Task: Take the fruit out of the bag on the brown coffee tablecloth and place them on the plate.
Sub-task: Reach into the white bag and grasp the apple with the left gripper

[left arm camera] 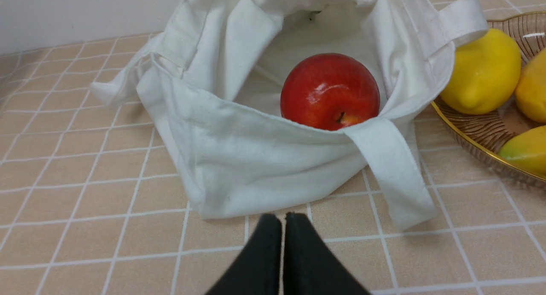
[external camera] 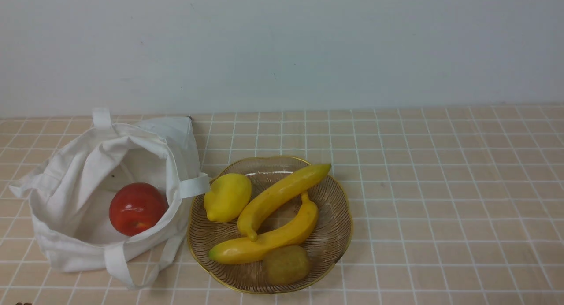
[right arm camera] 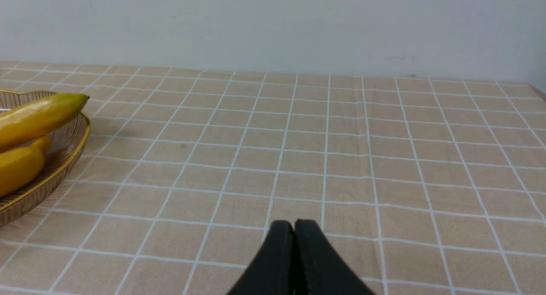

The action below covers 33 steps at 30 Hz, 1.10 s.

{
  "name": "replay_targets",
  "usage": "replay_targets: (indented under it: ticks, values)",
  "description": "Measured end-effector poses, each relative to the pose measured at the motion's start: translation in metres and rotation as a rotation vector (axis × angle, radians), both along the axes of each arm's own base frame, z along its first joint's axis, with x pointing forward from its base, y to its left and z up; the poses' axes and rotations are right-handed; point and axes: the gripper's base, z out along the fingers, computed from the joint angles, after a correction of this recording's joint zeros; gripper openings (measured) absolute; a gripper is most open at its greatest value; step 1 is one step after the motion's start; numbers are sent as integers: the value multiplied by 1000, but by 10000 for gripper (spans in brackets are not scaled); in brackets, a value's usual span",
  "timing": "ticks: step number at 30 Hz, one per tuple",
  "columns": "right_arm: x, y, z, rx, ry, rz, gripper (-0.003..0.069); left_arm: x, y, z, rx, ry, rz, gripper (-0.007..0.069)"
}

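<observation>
A glossy red apple point(external camera: 137, 209) lies inside the open white cloth bag point(external camera: 70, 195) at the left of the tan checked tablecloth point(external camera: 440, 199). The amber plate point(external camera: 337, 239) with a gold rim stands just right of the bag. In the left wrist view the apple point(left arm camera: 329, 91) sits in the bag point(left arm camera: 239, 154), and my left gripper point(left arm camera: 283, 216) is shut and empty, low over the cloth just in front of the bag. My right gripper point(right arm camera: 294, 223) is shut and empty over bare cloth, with the plate point(right arm camera: 64, 154) off to one side. Only a sliver of my left gripper shows in the front view.
The plate holds a yellow lemon point(external camera: 227, 197), two yellow bananas point(external camera: 277, 199) and a brown kiwi point(external camera: 286, 264). The bag's strap handles point(external camera: 194, 186) hang toward the plate and over the bag's front. A pale wall point(external camera: 282, 45) backs the table.
</observation>
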Motion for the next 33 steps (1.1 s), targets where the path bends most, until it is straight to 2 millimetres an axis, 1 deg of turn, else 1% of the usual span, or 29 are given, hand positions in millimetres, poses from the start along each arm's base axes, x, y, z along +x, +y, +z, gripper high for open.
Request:
replay_targets:
  ticks: [26,28,29,30,33]
  values:
    - [0,0,0,0,0,0,-15,0,0,0,-7,-5,0,-8]
    - [0,0,0,0,0,0,-15,1,-3,3,-115,-33,5,-8]
    - [0,0,0,0,0,0,-15,1,-3,2,-119,-32,7,-8]
    - [0,0,0,0,0,0,-15,2,-5,5,-230,-62,13,-8]
    - [0,0,0,0,0,0,-15,4,-6,16,-465,-166,33,-8]
